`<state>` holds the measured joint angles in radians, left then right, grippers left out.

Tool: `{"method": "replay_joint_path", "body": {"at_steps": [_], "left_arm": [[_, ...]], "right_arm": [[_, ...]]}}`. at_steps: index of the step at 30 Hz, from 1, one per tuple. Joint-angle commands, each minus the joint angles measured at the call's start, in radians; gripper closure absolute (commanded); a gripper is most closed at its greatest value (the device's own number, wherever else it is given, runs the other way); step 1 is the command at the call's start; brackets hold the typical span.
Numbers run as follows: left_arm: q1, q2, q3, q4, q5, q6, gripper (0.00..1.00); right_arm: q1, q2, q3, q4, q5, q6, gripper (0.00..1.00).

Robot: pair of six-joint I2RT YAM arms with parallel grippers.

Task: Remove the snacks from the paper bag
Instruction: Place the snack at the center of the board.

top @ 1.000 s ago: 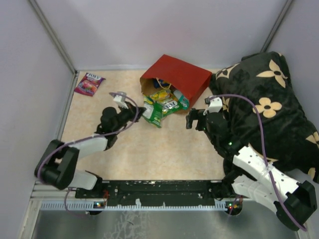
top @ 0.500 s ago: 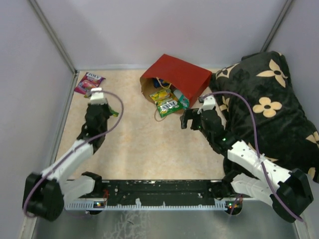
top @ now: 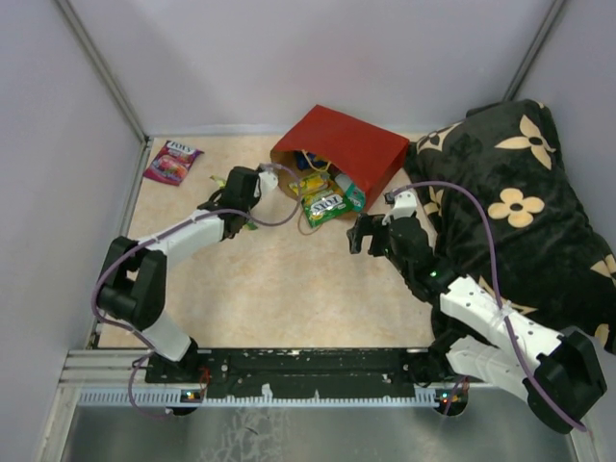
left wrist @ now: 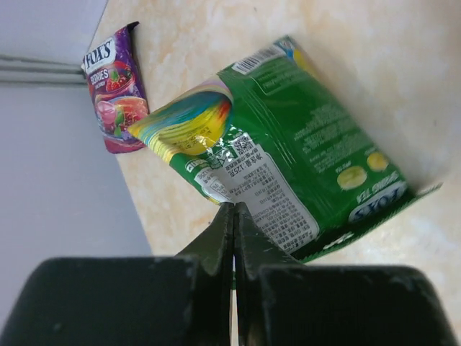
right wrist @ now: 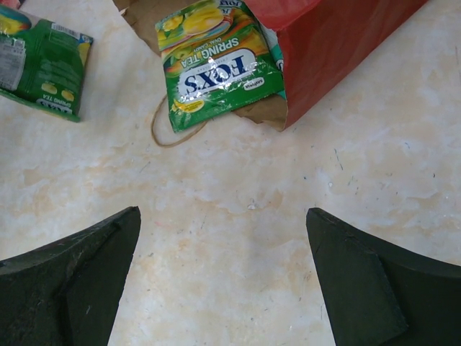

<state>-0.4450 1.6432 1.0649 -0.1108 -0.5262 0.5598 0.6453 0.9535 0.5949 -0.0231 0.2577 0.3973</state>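
Nearest us, the right gripper (right wrist: 222, 216) hangs with its blunt black fingers spread wide over the smooth, marbled beige table (top: 289, 289), gripping nothing. Further up, the left gripper (left wrist: 233, 210) has its thin fingers pinched together on the edge of a glossy, crinkled green packet (left wrist: 288, 144), which is flat, its printed back toward the wrist camera. Beyond, the red paper bag (top: 351, 144) lies on its side at upper middle of the top view, its kraft-brown mouth facing lower left. A second green Fox's packet (right wrist: 220, 76) lies half out over a twine handle (right wrist: 154, 130), with a yellow packet (top: 308, 184) and a teal packet (top: 352, 195) beside it. A purple packet (top: 171, 161) lies flat in the upper left corner, well apart from the bag.
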Motion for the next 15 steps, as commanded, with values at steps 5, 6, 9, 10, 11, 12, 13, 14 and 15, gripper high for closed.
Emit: {"method": "replay_joint_path", "body": {"at_steps": [5,6,9,10,11,12,13,14,15], "left_arm": [[-0.02,-0.106,-0.141,0.153,-0.03,0.307,1.0],[-0.019,-0.12,-0.157,0.196,-0.04,0.322,1.0],[-0.015,-0.151,-0.185,0.292,-0.096,0.374,1.0],[-0.004,-0.16,-0.181,0.299,-0.108,0.376,1.0],[0.009,-0.173,-0.173,0.294,-0.114,0.37,1.0],[0.027,-0.185,-0.164,0.287,-0.112,0.358,1.0],[0.045,-0.201,-0.155,0.279,-0.111,0.348,1.0],[0.061,-0.216,-0.149,0.274,-0.11,0.345,1.0],[0.073,-0.23,-0.147,0.271,-0.11,0.345,1.0]], "right_arm": [[0.001,0.007,0.0,0.073,-0.009,0.004,0.01],[0.002,0.012,0.004,0.072,-0.013,0.004,0.01],[0.001,0.022,0.008,0.079,-0.022,0.005,0.01],[0.002,0.025,0.008,0.082,-0.023,0.006,0.01],[0.001,0.027,0.008,0.085,-0.025,0.006,0.01],[0.002,0.029,0.011,0.086,-0.031,0.007,0.01],[0.001,0.032,0.013,0.086,-0.036,0.008,0.01],[0.001,0.033,0.014,0.086,-0.041,0.008,0.01],[0.001,0.034,0.014,0.086,-0.045,0.008,0.01]]}}
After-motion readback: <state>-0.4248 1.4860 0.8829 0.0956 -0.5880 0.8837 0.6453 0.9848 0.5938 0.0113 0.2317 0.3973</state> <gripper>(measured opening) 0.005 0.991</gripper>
